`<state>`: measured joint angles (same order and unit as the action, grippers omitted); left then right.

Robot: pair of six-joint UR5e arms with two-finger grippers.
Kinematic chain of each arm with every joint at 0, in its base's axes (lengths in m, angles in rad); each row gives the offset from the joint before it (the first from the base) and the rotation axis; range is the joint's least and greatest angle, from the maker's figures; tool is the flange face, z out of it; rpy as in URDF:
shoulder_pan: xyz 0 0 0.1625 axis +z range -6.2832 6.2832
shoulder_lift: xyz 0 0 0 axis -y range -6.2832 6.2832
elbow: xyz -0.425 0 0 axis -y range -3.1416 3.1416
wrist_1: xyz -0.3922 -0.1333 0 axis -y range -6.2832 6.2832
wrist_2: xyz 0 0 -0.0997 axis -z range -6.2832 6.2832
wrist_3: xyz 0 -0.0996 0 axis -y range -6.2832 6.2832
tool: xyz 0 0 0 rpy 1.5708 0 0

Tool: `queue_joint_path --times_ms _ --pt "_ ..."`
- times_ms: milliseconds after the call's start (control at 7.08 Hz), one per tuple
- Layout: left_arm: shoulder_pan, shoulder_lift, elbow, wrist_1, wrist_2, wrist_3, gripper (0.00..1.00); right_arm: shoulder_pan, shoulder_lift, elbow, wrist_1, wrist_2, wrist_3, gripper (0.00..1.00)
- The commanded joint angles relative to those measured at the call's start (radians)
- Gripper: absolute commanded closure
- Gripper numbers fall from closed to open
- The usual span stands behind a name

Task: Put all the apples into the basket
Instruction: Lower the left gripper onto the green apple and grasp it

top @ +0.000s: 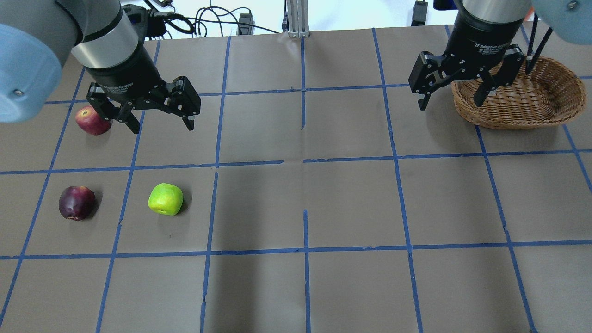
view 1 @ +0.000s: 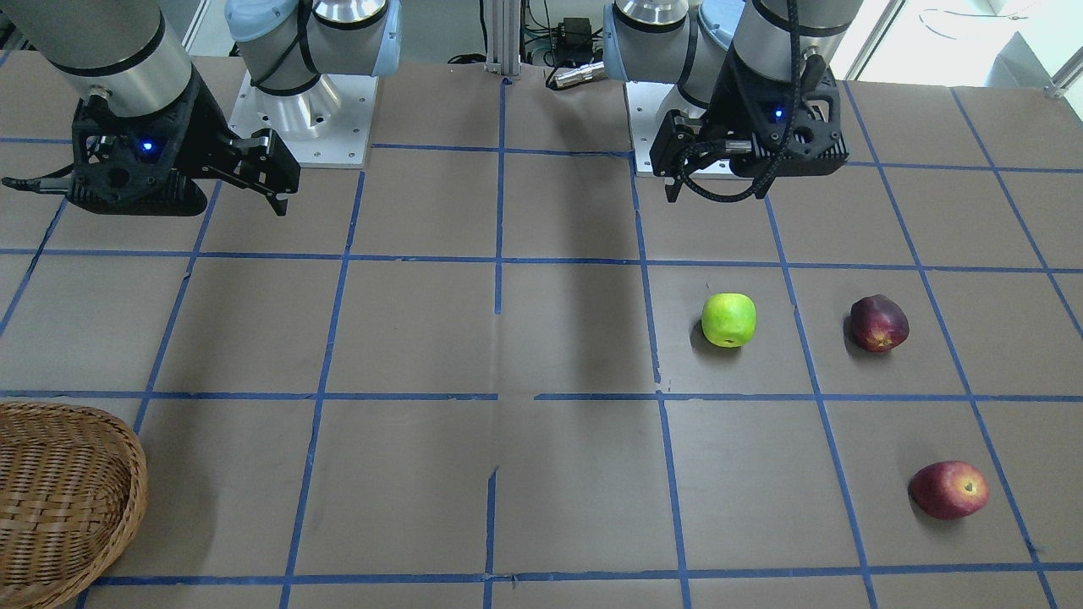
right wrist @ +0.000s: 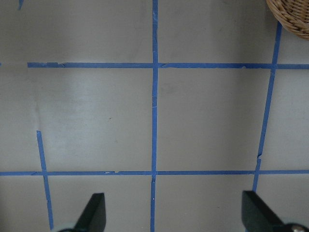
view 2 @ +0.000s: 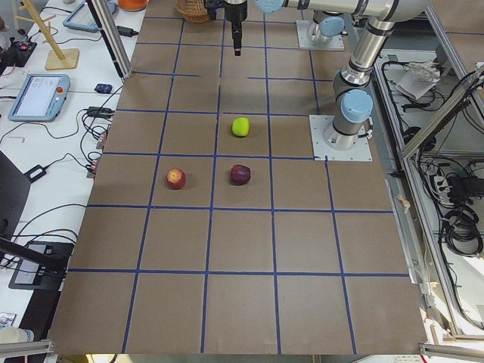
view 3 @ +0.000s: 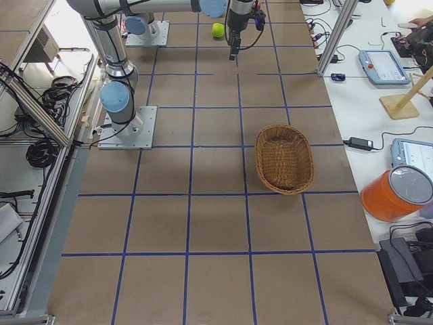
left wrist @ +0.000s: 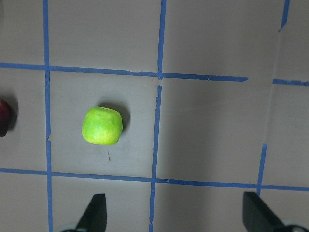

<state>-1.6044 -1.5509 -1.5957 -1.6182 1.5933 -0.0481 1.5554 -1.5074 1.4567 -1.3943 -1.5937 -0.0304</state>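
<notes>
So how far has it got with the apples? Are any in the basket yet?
Nothing is done yet: the basket looks empty. The green apple, the dark red apple and the lighter red apple all sit on the table. Nothing is in hand: the left gripper and the right gripper are both open and empty. All three apples are left to move.

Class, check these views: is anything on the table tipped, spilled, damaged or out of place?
Nothing stands out. The green apple, dark red apple and lighter red apple sit whole on the table; the basket stands upright. Only the blue tape grid shows small breaks.
</notes>
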Motion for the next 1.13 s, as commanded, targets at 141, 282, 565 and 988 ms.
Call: queue_joint_path --times_ms 141,282,565,988 --pt "0.165 -0.032 -0.362 0.463 0.005 0.259 0.0 0.002 -0.001 0.001 -0.002 -0.005 0.006 0.0" --pt "0.199 -0.061 -0.447 0.536 0.013 0.301 0.0 0.002 0.001 0.001 0.0 -0.009 0.006 0.0" --pt "0.202 -0.135 -0.495 0.589 0.084 0.333 0.0 0.003 0.007 0.001 -0.008 0.007 0.004 0.0" --pt "0.202 -0.219 -0.546 0.627 0.086 0.339 0.0 0.003 0.009 0.001 -0.009 0.001 0.001 0.0"
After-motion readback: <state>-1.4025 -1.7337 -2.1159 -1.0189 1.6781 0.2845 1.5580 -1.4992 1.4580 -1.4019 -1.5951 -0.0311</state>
